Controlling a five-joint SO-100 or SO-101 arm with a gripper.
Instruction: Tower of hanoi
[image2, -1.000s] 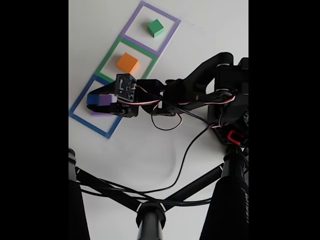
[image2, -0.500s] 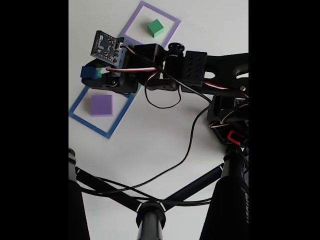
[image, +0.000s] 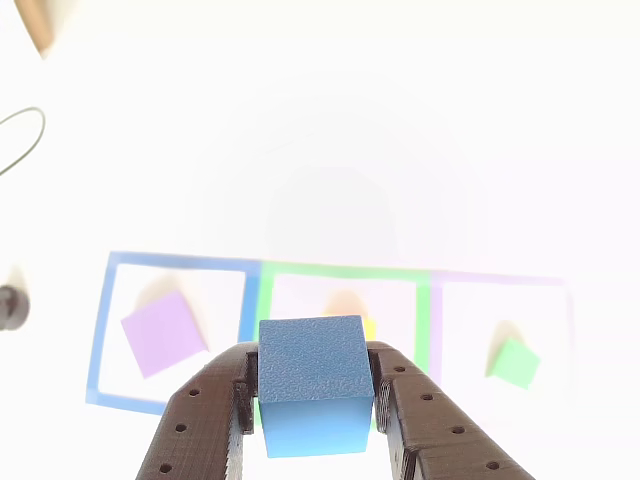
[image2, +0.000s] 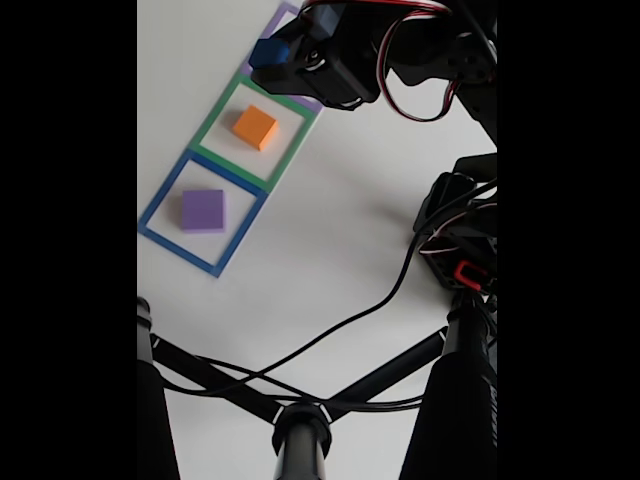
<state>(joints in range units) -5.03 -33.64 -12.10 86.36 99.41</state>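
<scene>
Blue cube gripped aloft; others flat.

Held clear above the white table, with the blue cube clamped between the gripper fingers. Below, one block per outlined square: purple block, orange block, green block (well apart from each other). Open table to the right of the squares in the fixed view. Blocked lower down by a trailing black cable and tripod legs.
</scene>
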